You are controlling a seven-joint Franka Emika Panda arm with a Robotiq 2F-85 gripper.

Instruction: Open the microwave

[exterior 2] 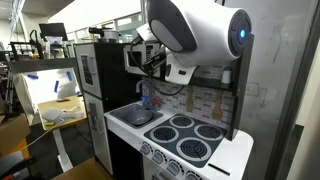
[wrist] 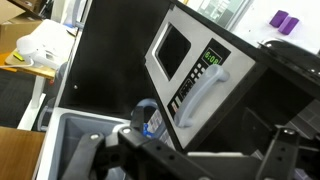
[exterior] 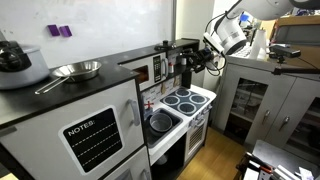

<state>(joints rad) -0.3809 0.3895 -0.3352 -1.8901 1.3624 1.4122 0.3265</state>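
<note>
The microwave (wrist: 190, 70) fills the middle of the wrist view. It has a white door with a dark window, a small green display with buttons, and a pale vertical handle (wrist: 200, 95) on its right side. It also shows in both exterior views (exterior: 150, 70) (exterior 2: 138, 57), set under the dark upper shelf of the toy kitchen. My gripper (wrist: 190, 160) hangs just in front of the door, near the handle side, and shows in both exterior views (exterior: 190, 60) (exterior 2: 156, 66). Its two dark fingers stand wide apart and hold nothing. I cannot tell whether the door is ajar.
Below the microwave are a grey sink (exterior: 160, 122) with a blue faucet (wrist: 148, 118) and a stovetop with several burners (exterior: 185, 98) (exterior 2: 190, 140). A white door with a NOTES chalkboard (exterior: 92, 138) stands beside them. A metal pan (exterior: 75, 70) and a pot (exterior: 15, 60) rest on top.
</note>
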